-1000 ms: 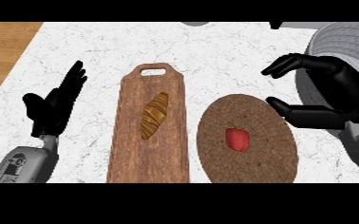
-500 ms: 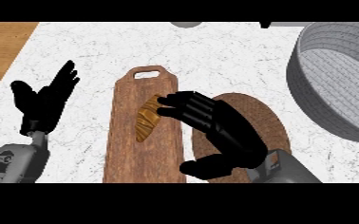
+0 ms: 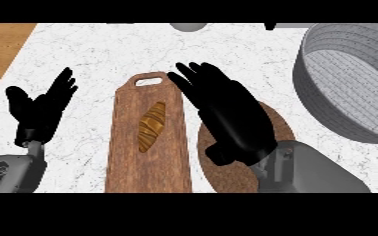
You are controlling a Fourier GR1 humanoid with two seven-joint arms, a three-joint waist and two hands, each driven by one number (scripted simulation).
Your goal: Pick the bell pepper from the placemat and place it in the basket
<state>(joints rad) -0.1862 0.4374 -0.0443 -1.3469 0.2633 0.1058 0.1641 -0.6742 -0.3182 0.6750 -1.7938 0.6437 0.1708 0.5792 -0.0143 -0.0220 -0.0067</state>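
Since half a second ago, the right hand [image 3: 232,117] has edged toward the far end of the cutting board [image 3: 150,172], fingers straight, released, holding nothing. It covers much of the round brown placemat [image 3: 221,172]; the bell pepper is hidden beneath it. A croissant [image 3: 151,127] lies on the board. The grey basket [image 3: 336,82] stands at the right on the marble bench [image 3: 88,60]. The left hand [image 3: 40,110] rests open at the left.

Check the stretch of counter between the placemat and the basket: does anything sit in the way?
Nothing visible does. Bare marble counter separates the round placemat from the grey basket at right. The right hand covers the placemat, hiding the bell pepper. The cutting board with its croissant lies on the other side.
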